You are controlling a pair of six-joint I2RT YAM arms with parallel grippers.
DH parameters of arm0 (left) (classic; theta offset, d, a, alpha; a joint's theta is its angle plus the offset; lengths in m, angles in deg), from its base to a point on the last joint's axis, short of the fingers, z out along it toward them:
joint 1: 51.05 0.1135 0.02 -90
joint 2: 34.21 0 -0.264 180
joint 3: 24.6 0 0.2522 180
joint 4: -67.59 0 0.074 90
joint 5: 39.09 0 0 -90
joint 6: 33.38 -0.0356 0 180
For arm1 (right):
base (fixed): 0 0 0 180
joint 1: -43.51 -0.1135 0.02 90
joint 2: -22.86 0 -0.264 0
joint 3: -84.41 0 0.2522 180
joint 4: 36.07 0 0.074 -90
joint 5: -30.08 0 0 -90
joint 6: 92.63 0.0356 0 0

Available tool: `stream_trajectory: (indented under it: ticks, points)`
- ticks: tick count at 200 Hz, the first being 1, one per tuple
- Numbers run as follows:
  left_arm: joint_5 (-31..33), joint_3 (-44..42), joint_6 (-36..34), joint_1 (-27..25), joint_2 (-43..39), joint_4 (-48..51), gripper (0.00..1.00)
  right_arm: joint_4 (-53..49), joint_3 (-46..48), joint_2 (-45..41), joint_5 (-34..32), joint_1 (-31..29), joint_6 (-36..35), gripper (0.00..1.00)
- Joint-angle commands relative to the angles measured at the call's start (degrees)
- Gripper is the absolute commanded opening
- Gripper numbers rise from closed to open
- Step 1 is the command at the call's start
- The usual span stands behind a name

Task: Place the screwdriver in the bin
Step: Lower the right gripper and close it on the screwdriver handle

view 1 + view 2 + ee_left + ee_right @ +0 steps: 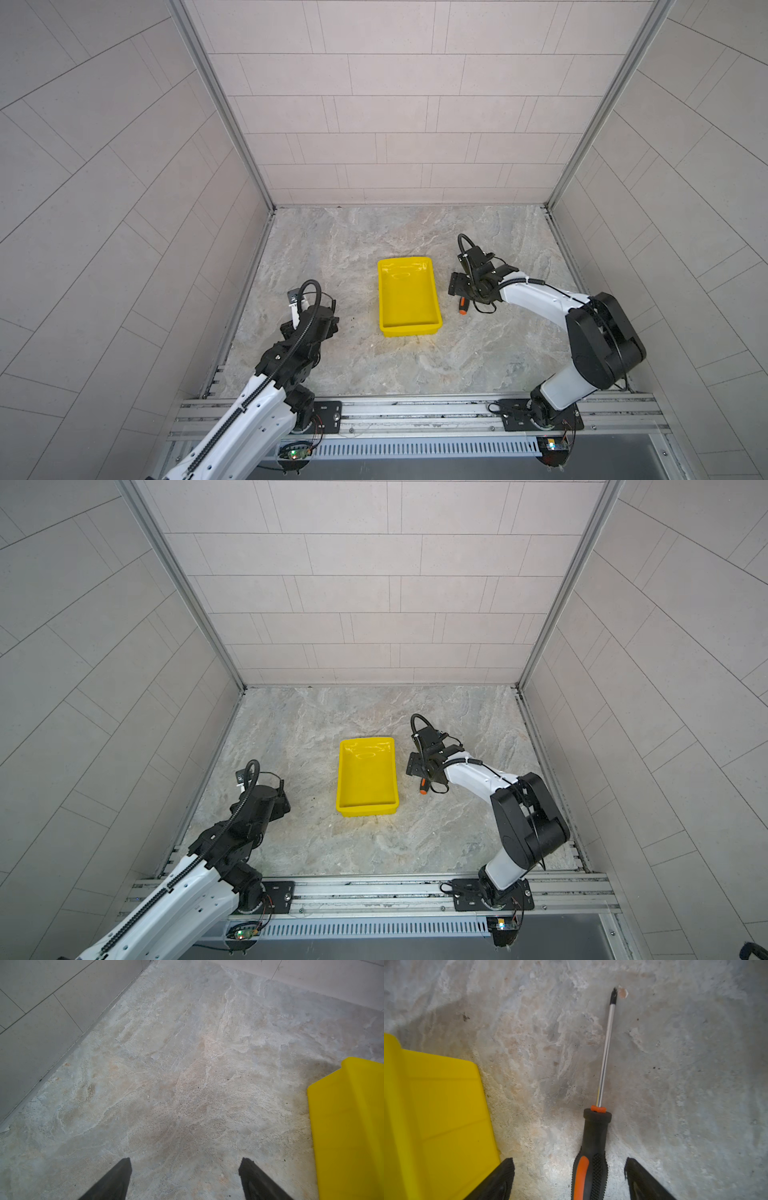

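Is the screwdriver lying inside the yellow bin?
No, the screwdriver lies on the table beside the bin, outside its walls.

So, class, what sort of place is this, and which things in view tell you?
Most likely a robot test cell: a left arm and right arm bolted to an aluminium rail, tile-patterned panels boxing in a stone-look tabletop, and only a yellow bin and a screwdriver laid out.
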Motion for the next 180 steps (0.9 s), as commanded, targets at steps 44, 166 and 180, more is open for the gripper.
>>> stream_trajectory:
  ticks: [44,166,180]
  points:
    - [0.0,0.2,-0.7,0.3,0.4,-0.8,0.85,-5.5,-1.6,3.2,-0.6,-0.6,1.3,0.75]
    - [-0.4,0.0,-0.9,0.3,0.0,-1.0,0.85,-2.9,2.5,3.8,-1.8,-1.4,2.5,0.43]
    - [-0.1,0.0,-0.8,0.2,-0.1,-0.8,0.85,-4.1,2.2,3.5,-2.9,-1.4,1.3,0.4]
